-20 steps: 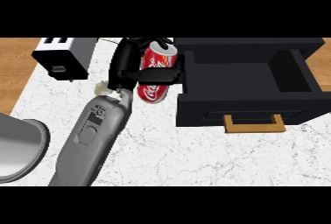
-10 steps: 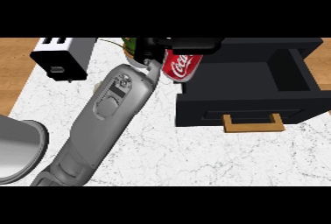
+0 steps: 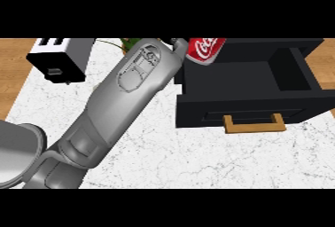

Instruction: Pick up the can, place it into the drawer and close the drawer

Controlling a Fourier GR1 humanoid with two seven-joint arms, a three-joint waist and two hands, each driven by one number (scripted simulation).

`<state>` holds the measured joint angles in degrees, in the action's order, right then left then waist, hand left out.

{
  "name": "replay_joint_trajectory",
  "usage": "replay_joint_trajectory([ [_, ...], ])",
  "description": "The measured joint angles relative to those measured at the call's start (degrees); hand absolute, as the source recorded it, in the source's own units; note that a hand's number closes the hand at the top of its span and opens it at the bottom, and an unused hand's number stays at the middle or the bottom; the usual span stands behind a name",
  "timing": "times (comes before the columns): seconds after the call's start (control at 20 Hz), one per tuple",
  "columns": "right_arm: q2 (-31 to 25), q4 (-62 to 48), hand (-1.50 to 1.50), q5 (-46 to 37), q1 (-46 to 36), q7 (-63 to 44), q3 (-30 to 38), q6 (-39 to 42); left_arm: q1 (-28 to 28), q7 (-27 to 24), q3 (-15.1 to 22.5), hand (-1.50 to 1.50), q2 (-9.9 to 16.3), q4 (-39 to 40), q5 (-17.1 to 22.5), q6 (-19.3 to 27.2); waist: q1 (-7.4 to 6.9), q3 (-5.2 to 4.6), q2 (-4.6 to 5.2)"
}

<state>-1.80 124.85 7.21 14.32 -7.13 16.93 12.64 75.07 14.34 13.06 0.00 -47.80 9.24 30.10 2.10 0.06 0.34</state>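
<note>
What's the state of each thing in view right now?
Can: lifted, tilted, above the drawer's back left corner.
Drawer: open, nothing seen inside.
Left hand: hidden behind its forearm.
Toaster: on the counter, untouched.

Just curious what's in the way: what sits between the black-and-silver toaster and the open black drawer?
In the head view, the robot's grey forearm slants across the white marble counter between them.
</note>
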Motion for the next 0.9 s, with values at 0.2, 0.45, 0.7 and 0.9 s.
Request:
replay_joint_trajectory([
  [0.2,0.47,-0.20,-1.50,-0.74,-0.40,-0.14,-1.11,-0.48,3.69,-1.55,2.43,1.50,-0.01,5.11,3.37,1.54,0.47,0.01,0.08],
  [0.45,0.47,-0.78,-1.50,-1.76,-1.86,-0.56,-2.02,-0.78,7.57,-4.06,4.28,1.50,0.00,11.90,6.75,2.08,1.09,0.04,0.32],
  [0.7,-0.55,-2.54,-1.50,-1.24,-3.61,-0.32,-0.97,-0.62,9.57,-5.47,7.62,1.50,0.00,16.06,10.48,3.02,1.82,0.07,0.47],
  [0.9,-0.21,-1.66,-1.50,-1.81,-3.82,-1.05,-1.64,-1.07,9.83,-7.63,9.59,1.50,0.00,19.02,12.79,3.33,2.30,0.07,0.59],
])
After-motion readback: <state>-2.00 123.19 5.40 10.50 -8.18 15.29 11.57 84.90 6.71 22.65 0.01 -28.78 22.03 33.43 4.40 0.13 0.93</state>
